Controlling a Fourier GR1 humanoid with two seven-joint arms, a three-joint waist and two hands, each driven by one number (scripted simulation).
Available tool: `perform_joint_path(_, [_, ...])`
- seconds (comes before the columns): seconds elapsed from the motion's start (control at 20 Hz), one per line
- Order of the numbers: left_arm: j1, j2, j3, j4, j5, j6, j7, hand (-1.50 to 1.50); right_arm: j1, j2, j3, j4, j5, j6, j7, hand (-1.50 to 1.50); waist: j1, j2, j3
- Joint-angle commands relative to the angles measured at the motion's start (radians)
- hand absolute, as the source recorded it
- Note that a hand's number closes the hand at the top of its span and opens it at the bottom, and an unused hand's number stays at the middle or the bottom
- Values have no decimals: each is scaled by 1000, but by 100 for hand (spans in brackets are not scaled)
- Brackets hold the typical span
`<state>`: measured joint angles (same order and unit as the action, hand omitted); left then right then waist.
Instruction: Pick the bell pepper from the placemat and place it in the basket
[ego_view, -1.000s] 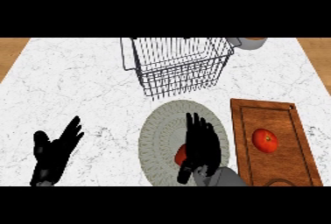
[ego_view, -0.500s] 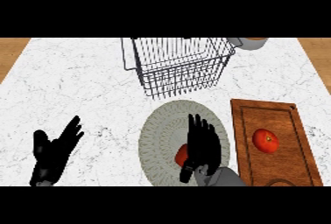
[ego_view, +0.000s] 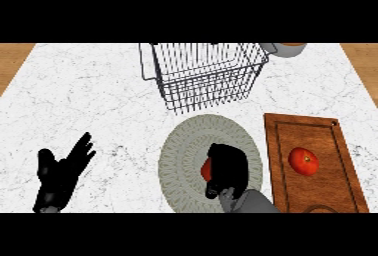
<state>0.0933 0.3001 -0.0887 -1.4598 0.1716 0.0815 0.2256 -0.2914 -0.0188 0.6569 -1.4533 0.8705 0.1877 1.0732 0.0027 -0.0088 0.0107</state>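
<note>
A red bell pepper (ego_view: 207, 170) lies on the round grey woven placemat (ego_view: 184, 145), mostly hidden; only its left side shows. My right hand (ego_view: 229, 167) is over it with fingers curled down round it. The wire basket (ego_view: 207, 75) stands beyond the placemat at the back middle, with nothing visible inside. My left hand (ego_view: 60, 175) rests open at the lower left, fingers up.
A wooden cutting board (ego_view: 284, 130) lies right of the placemat with a red tomato (ego_view: 303, 161) on it. A grey bowl (ego_view: 284, 48) sits at the back right, just behind the basket's corner. The marble counter ends in wood at both sides.
My right hand's fingers were stretched flat over the placemat; now they have curled down onto the pepper. The left hand has not moved.
</note>
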Motion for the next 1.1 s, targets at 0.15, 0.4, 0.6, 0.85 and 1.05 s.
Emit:
perform_joint_path(0.15, [11, -20, -6, 60, -13, 0, 57, 0, 19, 12, 43, 35, 91, 35, 38, 150, -3, 9, -11])
perform_joint_path(0.4, [-19, 2, 19, 103, -3, -35, 38, 0, -70, 18, 190, 66, 50, 9, 27, 150, 18, 13, -11])
perform_joint_path(0.6, [-12, 0, -25, 50, -12, -58, 43, 0, -207, 18, 354, 63, -56, 32, -62, 150, 102, 23, -11])
perform_joint_path(0.85, [-35, -23, -31, 76, -20, -43, 60, 0, -359, 18, 468, 63, -123, -105, 21, 150, 75, 16, -11])
perform_joint_path(1.05, [-25, -30, -32, 75, -33, -31, 42, 0, -395, 19, 353, -15, -155, -317, -5, 150, 78, 18, -10])
